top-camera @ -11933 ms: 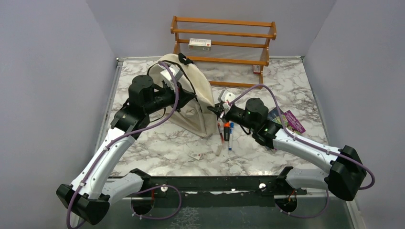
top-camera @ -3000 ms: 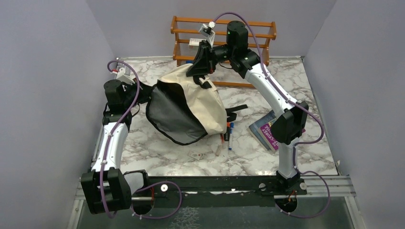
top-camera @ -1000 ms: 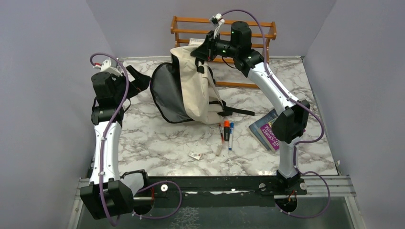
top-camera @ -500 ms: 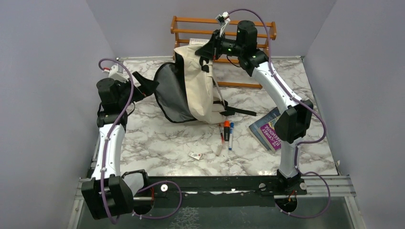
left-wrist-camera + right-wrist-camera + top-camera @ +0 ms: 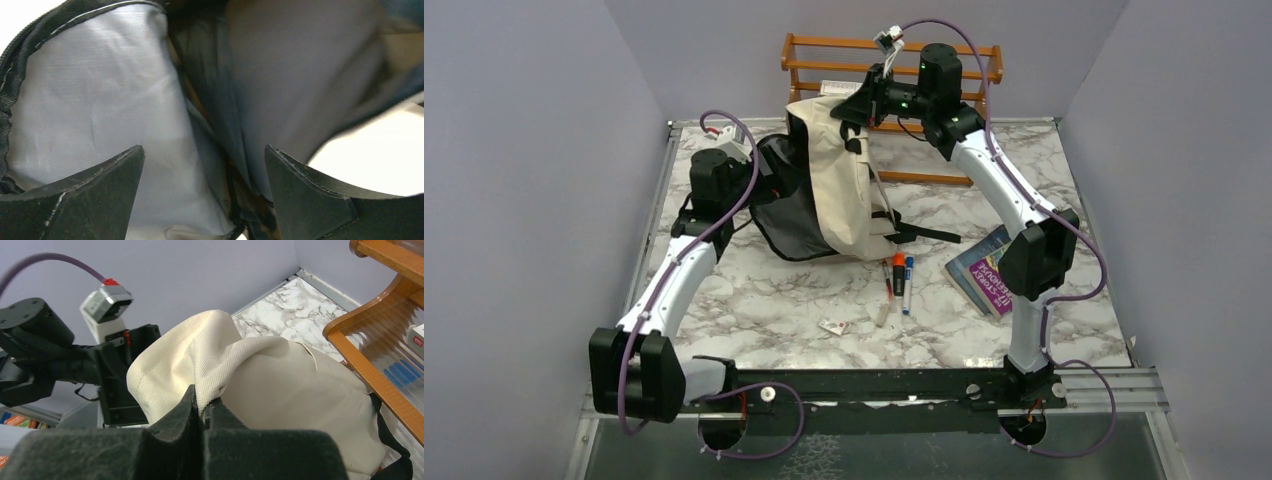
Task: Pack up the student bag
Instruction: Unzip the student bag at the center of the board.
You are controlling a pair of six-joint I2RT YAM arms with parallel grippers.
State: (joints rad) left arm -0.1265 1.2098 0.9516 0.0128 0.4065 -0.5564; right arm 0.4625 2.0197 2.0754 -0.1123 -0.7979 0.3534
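Hanging from the right hand (image 5: 856, 103), the soft cream fabric backpack with black straps (image 5: 842, 195) stands upright at the back of the marble-patterned table (image 5: 754, 300), just in front of the orange wooden rack (image 5: 944, 62). That hand (image 5: 202, 401) is clenched on a fold of cream cloth at the bag's top. The left hand (image 5: 769, 178) is spread wide and empty at the bag's open mouth, facing its grey lining (image 5: 100, 100). A few marker pens (image 5: 899, 275) and a purple book (image 5: 984, 272) lie on the table near the bag.
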